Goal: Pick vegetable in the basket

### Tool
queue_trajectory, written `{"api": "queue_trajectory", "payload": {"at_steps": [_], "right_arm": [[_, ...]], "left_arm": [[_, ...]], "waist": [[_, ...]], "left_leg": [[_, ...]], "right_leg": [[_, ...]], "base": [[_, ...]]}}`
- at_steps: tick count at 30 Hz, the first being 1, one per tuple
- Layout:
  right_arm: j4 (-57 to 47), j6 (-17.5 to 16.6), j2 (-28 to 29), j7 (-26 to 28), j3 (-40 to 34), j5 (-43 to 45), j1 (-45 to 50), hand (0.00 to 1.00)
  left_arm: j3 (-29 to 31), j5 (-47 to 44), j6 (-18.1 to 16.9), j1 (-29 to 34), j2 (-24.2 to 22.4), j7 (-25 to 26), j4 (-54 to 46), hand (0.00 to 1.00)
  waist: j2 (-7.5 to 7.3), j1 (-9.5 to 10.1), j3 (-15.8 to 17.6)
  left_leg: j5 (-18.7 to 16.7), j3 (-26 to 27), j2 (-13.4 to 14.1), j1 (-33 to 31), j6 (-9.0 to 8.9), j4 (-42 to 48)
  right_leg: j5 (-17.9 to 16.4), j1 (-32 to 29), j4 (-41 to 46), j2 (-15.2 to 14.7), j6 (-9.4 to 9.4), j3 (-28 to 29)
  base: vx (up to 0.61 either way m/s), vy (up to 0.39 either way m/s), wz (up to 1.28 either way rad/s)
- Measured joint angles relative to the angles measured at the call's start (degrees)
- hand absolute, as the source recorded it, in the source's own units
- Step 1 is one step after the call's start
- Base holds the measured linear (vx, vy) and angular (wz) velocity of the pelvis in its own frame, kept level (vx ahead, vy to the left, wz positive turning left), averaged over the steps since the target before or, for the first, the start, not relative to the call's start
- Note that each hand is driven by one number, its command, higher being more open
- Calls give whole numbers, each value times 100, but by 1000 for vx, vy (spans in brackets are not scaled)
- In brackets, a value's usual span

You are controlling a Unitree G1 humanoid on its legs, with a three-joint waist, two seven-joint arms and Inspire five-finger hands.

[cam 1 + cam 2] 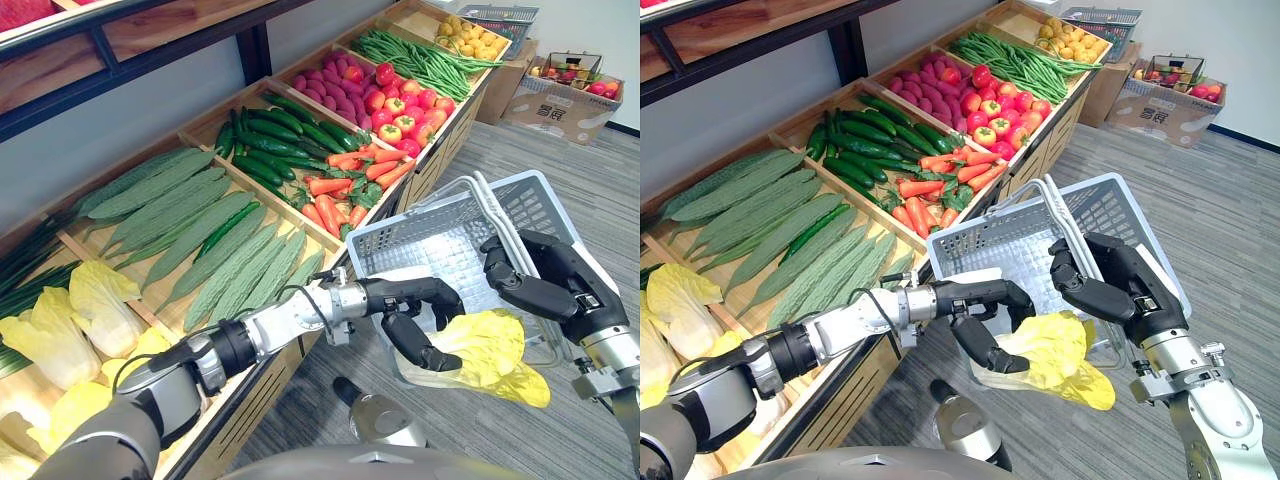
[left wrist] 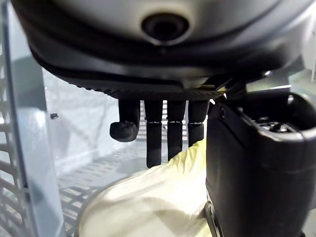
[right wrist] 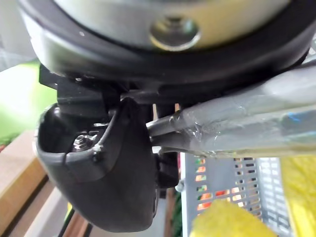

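The task is near its end. The left hand (image 1: 405, 300) reaches out from 8 o'clock and has the yellow cabbage (image 1: 495, 350) at the 6 o'clock corner of the grey basket (image 1: 430, 240). Its fingers (image 2: 168, 133) come down on one side of the leaves and the thumb (image 2: 252, 163) on the other, so the hand is pinching the cabbage. In the left wrist view the slotted basket floor and a side wall lie just past the leaves, which puts the cabbage above the basket's near rim, not yet inside. From the head views part of it spills over the near rim. It hangs from the hand and does not rest on the basket floor.

The right hand (image 1: 545, 280), at 4 o'clock, is clenched round the metal handle (image 1: 492, 215) and carries the basket tilted, just beside the produce stand (image 1: 420, 175). The right wrist view shows the handle bar running through that fist.

On the stand, running from 9 o'clock up to 1 o'clock, lie more cabbages (image 1: 90, 310), bitter gourds (image 1: 200, 230), cucumbers (image 1: 270, 140), carrots (image 1: 340, 190), tomatoes (image 1: 400, 110) and green beans (image 1: 420, 60).

Picking and carrying look done. My judgement is that what is left is to lower the leaves fully past the rim, let go and draw the left hand clear, with the basket held steady.
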Motion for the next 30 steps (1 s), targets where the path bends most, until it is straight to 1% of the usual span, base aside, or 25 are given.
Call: {"api": "queue_trajectory", "payload": {"at_steps": [2,7,11,13,16,17,19,20,24,28,30], "right_arm": [[0,0,1,0,48,-1,1,0],[0,3,27,0,59,-4,16,0],[0,5,230,0,55,-4,58,0],[0,10,287,-13,55,-2,67,0],[-8,9,288,-17,54,14,46,0],[-53,9,293,-25,37,20,41,0],[-121,9,310,-21,6,28,41,0],[-159,9,327,-21,0,31,41,0],[-206,8,404,-7,-14,110,42,0],[-220,9,456,76,-13,122,97,0],[-220,10,456,115,-4,122,153,0]], "left_arm": [[-33,230,-35,0,-180,76,166,0],[18,536,-111,-1,-407,102,397,0],[141,903,-224,-42,-541,98,611,0],[199,1028,-230,-156,-606,139,844,0],[271,1172,-227,-463,-599,150,1068,0],[383,1335,-227,-544,-577,151,1083,0],[470,1382,-227,-662,-530,159,1083,0],[524,1388,-227,-730,-500,160,1083,0],[739,1389,-208,-853,-383,280,1083,0],[903,1326,-202,-1243,-157,313,1082,0],[1013,1136,-197,-1328,-110,322,1075,0]], "waist": [[-18,-2,11],[-33,-3,21],[-32,-10,20],[-17,-6,15],[-11,0,11],[9,0,-1],[14,15,-4],[42,20,-22],[42,24,-21],[46,35,-24],[49,47,-26]], "left_leg": [[-7,14,0,1,1,14],[-21,65,-1,-4,-4,48],[-25,65,7,-47,-5,79],[-65,67,63,-63,-6,170],[-102,68,100,-76,-7,240],[-103,66,100,-76,-6,240],[-102,55,101,-76,-6,240],[-102,43,101,-76,-5,240],[-102,21,101,-78,-4,240],[-95,-16,100,-85,5,239],[-87,-28,96,-87,17,233]], "right_leg": [[0,-8,10,6,1,16],[8,-44,36,27,15,84],[11,-81,41,28,19,91],[11,-76,45,52,19,90],[11,-75,62,69,20,93],[11,-75,67,68,20,92],[11,-77,84,70,19,80],[10,-79,104,72,18,70],[5,-78,119,65,13,39],[-1,-76,132,54,5,-7],[-2,-75,132,47,4,-19]], "base": [[46,35,-4],[43,35,-6],[46,32,-2],[49,28,-2],[53,33,-2],[55,35,1],[60,34,4],[51,27,4],[58,32,3],[67,36,4],[59,30,4]]}}
